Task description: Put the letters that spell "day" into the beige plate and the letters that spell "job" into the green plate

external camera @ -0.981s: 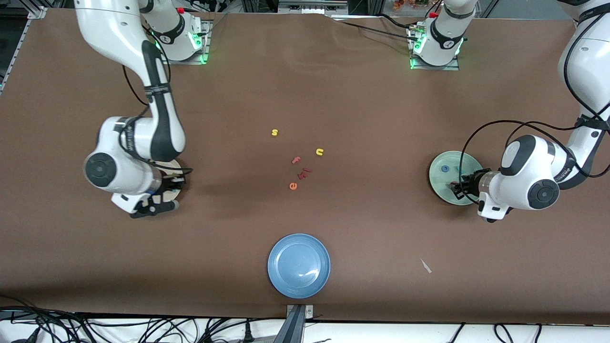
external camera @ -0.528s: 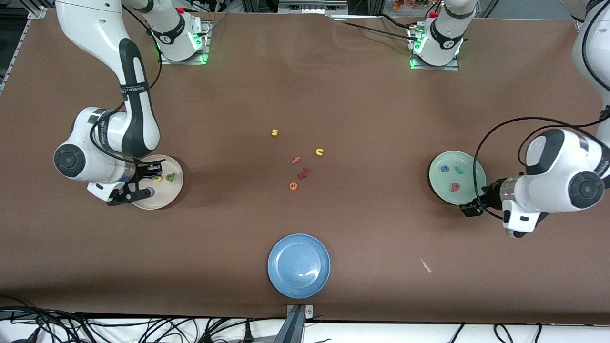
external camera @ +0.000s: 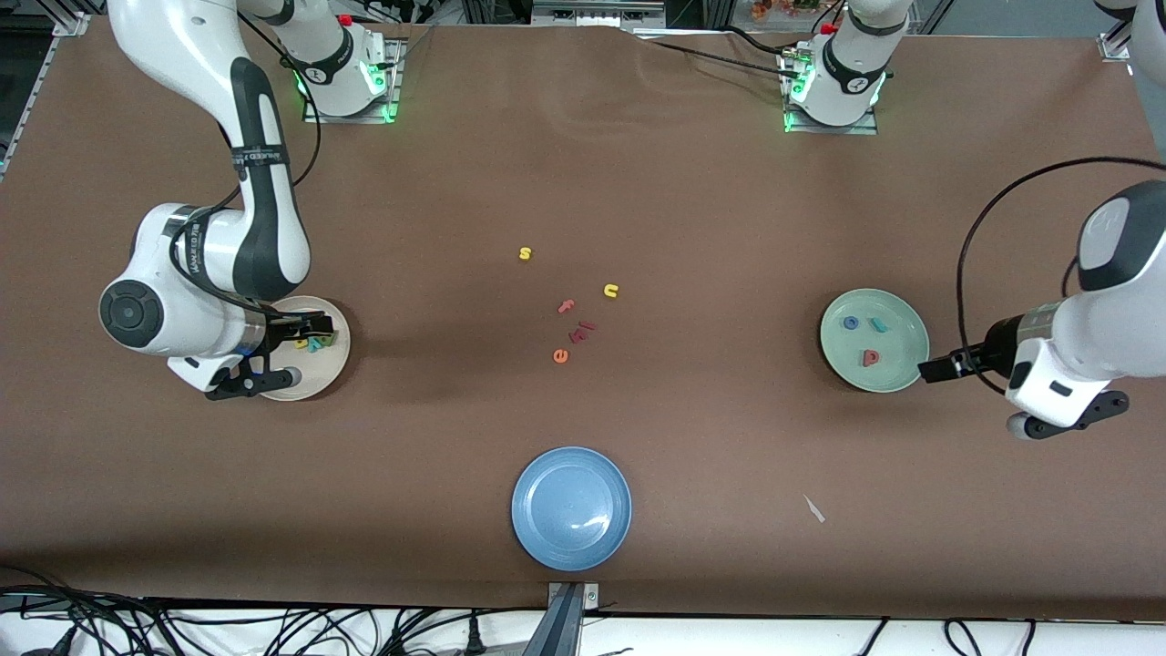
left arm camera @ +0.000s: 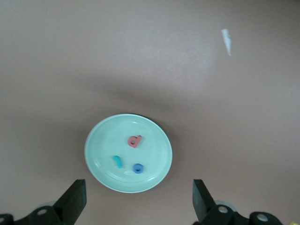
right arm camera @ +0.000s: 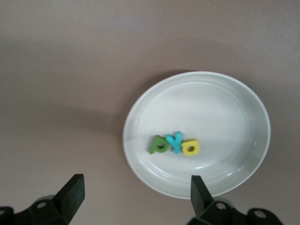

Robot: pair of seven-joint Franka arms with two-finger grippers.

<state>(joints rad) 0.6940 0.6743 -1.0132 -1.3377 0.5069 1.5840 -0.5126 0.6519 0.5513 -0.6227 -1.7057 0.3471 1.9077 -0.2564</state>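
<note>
The beige plate [external camera: 321, 375] [right arm camera: 234, 103] lies at the right arm's end of the table. In it, side by side, are the green "d" [right arm camera: 158, 144], teal "y" [right arm camera: 175, 142] and yellow "a" [right arm camera: 191, 147]. My right gripper [external camera: 308, 326] [right arm camera: 136, 199] hangs open and holds nothing, above that plate's edge. The green plate [external camera: 902, 314] [left arm camera: 93, 140] at the left arm's end holds the blue "o" [external camera: 851, 322] [left arm camera: 138, 168], teal "j" [external camera: 879, 324] [left arm camera: 117, 161] and red-pink "b" [external camera: 871, 358] [left arm camera: 135, 140]. My left gripper [external camera: 938, 369] [left arm camera: 138, 204] is open, holds nothing and hangs just off that plate's rim.
A blue plate [external camera: 571, 507] sits near the front camera at mid-table. Loose letters lie mid-table: yellow "s" [external camera: 525, 253], yellow "n" [external camera: 610, 291], reddish "f" [external camera: 566, 306], a red piece [external camera: 583, 330], orange "e" [external camera: 560, 355]. A white scrap [external camera: 813, 508] [left arm camera: 226, 41] lies nearer the camera than the green plate.
Both grippers opened. The teal "y" now lies in the beige plate and the "b" in the green plate. The left gripper drew back off the green plate; the right arm rose slightly.
</note>
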